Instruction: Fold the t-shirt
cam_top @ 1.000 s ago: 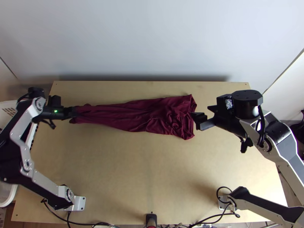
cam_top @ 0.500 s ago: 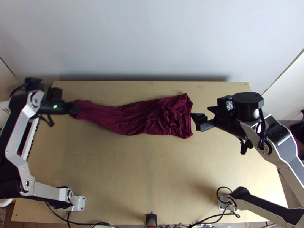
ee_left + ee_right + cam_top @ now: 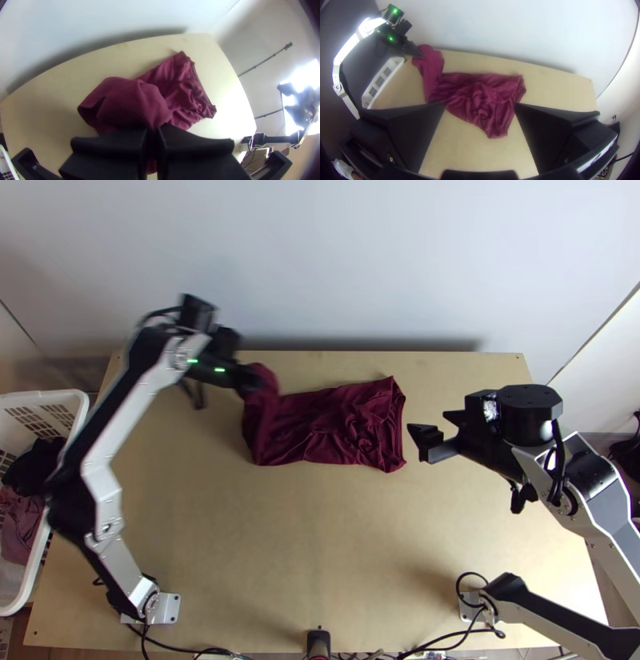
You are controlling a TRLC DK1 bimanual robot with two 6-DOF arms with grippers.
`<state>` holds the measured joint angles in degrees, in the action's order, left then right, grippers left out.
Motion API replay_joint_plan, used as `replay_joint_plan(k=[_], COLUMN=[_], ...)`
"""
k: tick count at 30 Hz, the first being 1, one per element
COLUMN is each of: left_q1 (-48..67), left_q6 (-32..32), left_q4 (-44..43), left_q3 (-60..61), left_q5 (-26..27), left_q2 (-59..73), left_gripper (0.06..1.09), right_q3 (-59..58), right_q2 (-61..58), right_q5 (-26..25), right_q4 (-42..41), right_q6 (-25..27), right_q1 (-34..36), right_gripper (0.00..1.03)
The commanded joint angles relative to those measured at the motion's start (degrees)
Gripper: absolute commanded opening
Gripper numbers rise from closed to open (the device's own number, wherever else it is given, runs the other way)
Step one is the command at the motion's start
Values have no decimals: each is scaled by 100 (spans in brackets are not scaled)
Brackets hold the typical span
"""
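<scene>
Where the table ends at the left, the basket stands beside it with clothes inside. To its right, over the far left part of the table, my left hand is clenched on the left end of the t-shirt; whether that end is sleeve or collar, I cannot tell. From my grip the raised cloth drops toward the near side and joins the part lying across the far middle of the table. The present step appears to be a fold of this end to the right.

Caution: no grip secures the lying part. If I pull too hard, the whole garment may slide or twist. If I release too close to the far edge, the fold will probably land askew. Wrinkles bunched in the right portion may be trapped beneath it and leave a lump.

At the right, my right hand is spread apart, holding nothing, high above the t-shirt's right edge. Positioned this high, it is well clear of the incoming cloth.
</scene>
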<state>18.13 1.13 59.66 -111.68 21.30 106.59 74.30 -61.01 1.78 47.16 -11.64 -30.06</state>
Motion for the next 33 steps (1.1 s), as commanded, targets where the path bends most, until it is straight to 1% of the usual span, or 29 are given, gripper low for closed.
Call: replay_joint_plan(k=[1, 6, 8, 13, 18, 19, 20, 21, 22, 26, 29, 32, 33], left_q1=[1413, 1984, 2195, 2590, 2854, 2880, 2915, 2942, 2968, 2854, 2757, 2617, 2573], left_q6=[318, 450, 494, 617, 775, 837, 837, 837, 837, 1259, 1566, 2006, 2032], left_q4=[116, 72, -121, -631, -1229, -1343, -1369, -1413, -1536, -2160, -2318, -2336, -2336], left_q3=[-1128, -1664, -1752, -1937, -1972, -1963, -1972, -1963, -1963, -1963, -1963, -1963, -1963], left_q5=[-337, -416, -530, -539, -759, -829, -847, -952, -1207, -1761, -1893, -1901, -1901], left_q2=[996, 1681, 1866, 2288, 2718, 2789, 2833, 2877, 2912, 3105, 3096, 2903, 2815], left_gripper=[10, 10, 9, 10, 10, 26, 55, 87, 103, 104, 104, 104, 104], right_q3=[-355, -592, -715, -1076, -1445, -1489, -1533, -1568, -1586, -1726, -1814, -1937, -1981], right_q2=[221, 424, 547, 907, 1171, 1197, 1232, 1250, 1259, 1320, 1382, 1478, 1496], right_q5=[-2, 6, 6, 15, 24, 33, 42, 42, 50, 165, 217, 253, 279], right_q4=[-137, -198, -198, -198, -198, -198, -198, -198, -198, -198, -198, -189, -180], right_q6=[-31, -102, -128, -198, -269, -269, -269, -278, -278, -357, -401, -418, -436], right_q1=[168, 308, 378, 545, 607, 625, 625, 633, 642, 642, 651, 660, 669], right_gripper=[98, 98, 98, 98, 98, 98, 98, 98, 98, 98, 98, 98, 98])
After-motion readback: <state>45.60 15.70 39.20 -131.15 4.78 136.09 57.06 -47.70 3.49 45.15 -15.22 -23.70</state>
